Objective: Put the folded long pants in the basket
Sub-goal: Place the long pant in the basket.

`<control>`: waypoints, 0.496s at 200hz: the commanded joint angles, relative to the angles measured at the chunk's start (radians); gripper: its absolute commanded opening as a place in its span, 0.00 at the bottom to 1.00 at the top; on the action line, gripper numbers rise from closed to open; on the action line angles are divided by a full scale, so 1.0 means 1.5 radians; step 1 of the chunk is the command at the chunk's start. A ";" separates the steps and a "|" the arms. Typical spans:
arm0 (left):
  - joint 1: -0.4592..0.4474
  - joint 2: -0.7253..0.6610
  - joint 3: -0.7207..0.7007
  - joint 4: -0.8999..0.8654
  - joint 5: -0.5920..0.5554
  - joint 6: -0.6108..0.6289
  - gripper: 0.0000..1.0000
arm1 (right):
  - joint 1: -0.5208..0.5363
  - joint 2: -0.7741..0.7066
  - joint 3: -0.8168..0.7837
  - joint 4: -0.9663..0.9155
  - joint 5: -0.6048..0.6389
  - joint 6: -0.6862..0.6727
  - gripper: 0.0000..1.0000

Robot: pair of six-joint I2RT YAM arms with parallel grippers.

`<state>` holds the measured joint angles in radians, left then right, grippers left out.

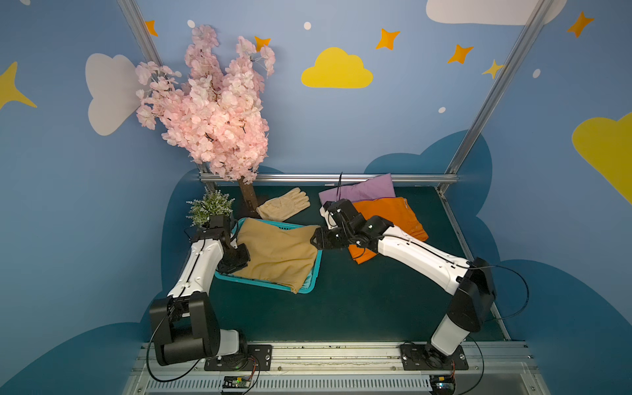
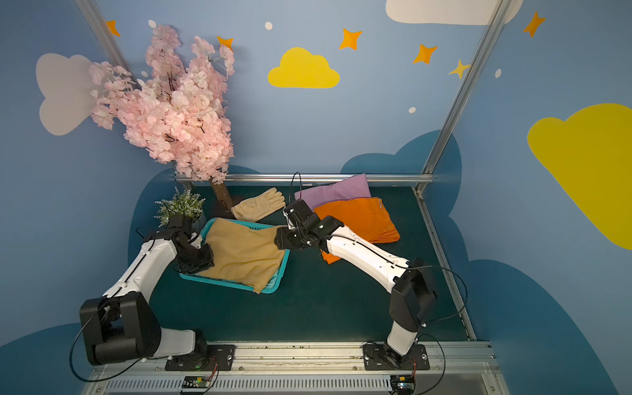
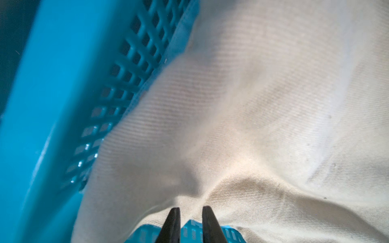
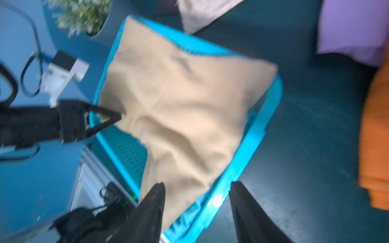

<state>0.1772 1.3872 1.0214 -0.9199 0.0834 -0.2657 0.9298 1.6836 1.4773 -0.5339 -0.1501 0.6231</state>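
a two-armed robot is working over a dark green tabletop (image 1: 342, 307), with blue walls (image 1: 410, 113) painted with clouds and stars rising behind it. the teal basket (image 1: 307, 290) is sitting on the left half of the tabletop. the tan pants (image 1: 277, 253) are lying in it and covering most of it, with one corner hanging over the front rim and another riding up on the right rim. a strip of the turquoise pants (image 4: 186, 217) is showing beneath the tan cloth at one corner of the basket.

the left gripper (image 3: 190, 208) is reaching down at the basket's left end. its fingers are parted only a sliver at the edge of the tan cloth, and teal plastic is showing through the gap. the right gripper (image 4: 197, 183) is hovering just above the basket's right rim with its fingers spread wide around nothing.

the orange pants (image 1: 393, 212) are lying on the tabletop to the right of the basket, partly under the right arm (image 1: 420, 256), and are overlapping the near edge of the lilac pants (image 1: 359, 189) at the back. a cream glove (image 1: 285, 203) is lying behind the basket, beside a pink blossom tree (image 1: 212, 113). a small potted plant (image 1: 210, 205) is standing at the basket's far left corner. the circuit boards (image 1: 239, 381) at the front edge are carrying print too small to read.
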 commanded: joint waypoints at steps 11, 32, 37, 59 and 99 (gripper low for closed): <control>-0.005 -0.004 -0.009 -0.001 0.001 0.001 0.24 | 0.086 -0.020 -0.085 0.059 -0.038 -0.044 0.63; -0.007 0.004 -0.007 -0.004 0.000 0.002 0.23 | 0.118 -0.001 -0.075 0.047 -0.050 -0.081 0.65; -0.007 0.005 -0.007 -0.004 0.000 0.002 0.23 | 0.125 0.005 -0.071 0.044 -0.053 -0.087 0.66; -0.009 0.004 -0.007 -0.004 -0.003 0.001 0.23 | 0.157 0.031 -0.048 0.019 -0.028 -0.118 0.68; -0.009 0.005 -0.007 -0.004 -0.005 0.001 0.23 | 0.177 0.094 0.006 -0.029 0.012 -0.145 0.68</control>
<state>0.1669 1.3895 1.0164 -0.9180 0.0780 -0.2661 1.1797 1.7718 1.4239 -0.5167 -0.1768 0.4610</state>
